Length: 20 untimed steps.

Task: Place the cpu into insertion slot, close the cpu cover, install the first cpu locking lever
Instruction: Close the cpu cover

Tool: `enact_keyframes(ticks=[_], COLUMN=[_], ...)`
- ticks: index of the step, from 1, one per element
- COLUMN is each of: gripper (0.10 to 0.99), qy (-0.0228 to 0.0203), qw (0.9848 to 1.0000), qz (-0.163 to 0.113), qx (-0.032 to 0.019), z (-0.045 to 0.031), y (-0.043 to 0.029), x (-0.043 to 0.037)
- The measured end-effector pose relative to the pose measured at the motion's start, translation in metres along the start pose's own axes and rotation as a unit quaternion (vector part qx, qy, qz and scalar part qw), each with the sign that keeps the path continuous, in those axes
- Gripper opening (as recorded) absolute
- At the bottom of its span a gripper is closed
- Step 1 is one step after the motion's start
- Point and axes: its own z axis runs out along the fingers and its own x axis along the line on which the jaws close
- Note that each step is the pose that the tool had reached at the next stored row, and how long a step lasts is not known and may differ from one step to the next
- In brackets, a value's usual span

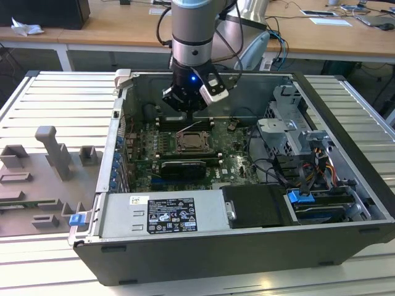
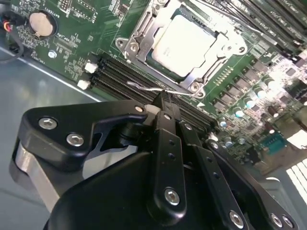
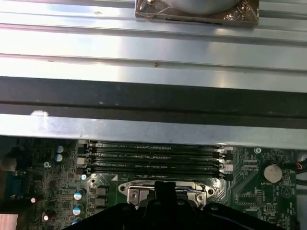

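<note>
The pincer [image 2: 164, 98], jaws pressed together, hangs inside the open case [image 1: 185, 265], at 12 o'clock of the slot [image 1: 192, 143] in the exterior view. The cpu [image 2: 184, 40] sits in the slot, and the cover [image 2: 142, 29] lies flat around it. The pincer tips reach the wire lever [image 2: 144, 87] beside the memory slots [image 2: 120, 72]. Whether they touch it cannot be told.

cpu [image 2: 184, 42] under cpu cover [image 2: 140, 34], beside memory slots [image 2: 125, 75].

Even, bright room light; case [image 1: 203, 246] interior darker. The cpu [image 2: 184, 44] top glares near-white in the second wrist view, rails [image 3: 153, 62] in the first wrist view.
</note>
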Motion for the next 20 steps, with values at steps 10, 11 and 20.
enact_keyframes(ticks=[10,11,20], gripper=[0.106,0.106,0.106], qy=[0.0001,0.0000,0.0000], qw=[1.0000,1.0000,1.0000], qz=[0.000,0.000,0.000], qx=[0.0000,-0.0001,0.0000], z=[0.0099,0.0105,0.0158], y=[0.0060,0.0062,0.0053], x=[-0.0049,-0.0057,-0.0150])
